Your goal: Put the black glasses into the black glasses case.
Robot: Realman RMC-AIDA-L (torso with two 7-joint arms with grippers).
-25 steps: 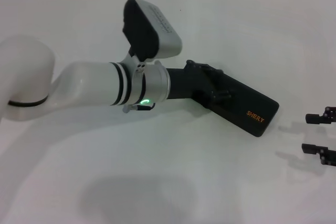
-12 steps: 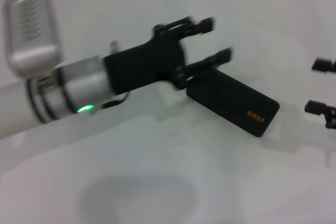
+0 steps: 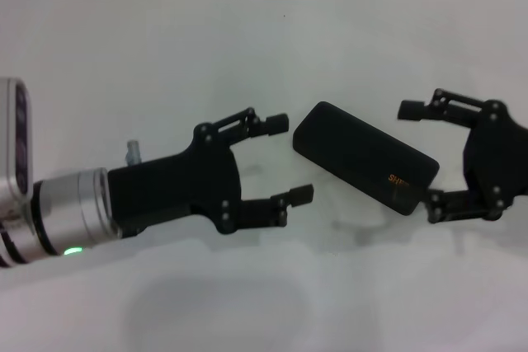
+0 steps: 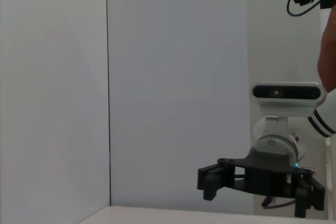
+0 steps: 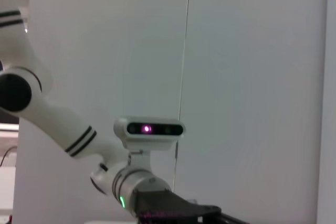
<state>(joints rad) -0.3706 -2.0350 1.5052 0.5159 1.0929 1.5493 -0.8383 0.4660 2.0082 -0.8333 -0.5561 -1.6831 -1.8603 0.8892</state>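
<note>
Fingers spread wide and holding nothing, the left gripper [image 3: 280,158] reaches in from the robot's left, its two black tips pointing toward the near end of the black glasses case [image 3: 365,157]. It hovers well above the counter, short of the case, without touching it. From the other side the right gripper [image 3: 421,152] comes in the same way, fingers apart and empty, its tips bracketing the far end of the case, where the orange lettering shows. Whether its lower finger brushes the case corner cannot be told from the head view.

The case lies closed and slanted on the white counter [image 3: 165,55], between the two grippers. That placement reads as deliberate: one arm at each end suits a hinged shell, one to steady the body while the other lifts the lid.

No black glasses show on the counter or in either gripper; they may be inside the shut case, but nothing confirms it. Each wrist view shows the opposite arm against a pale wall.
</note>
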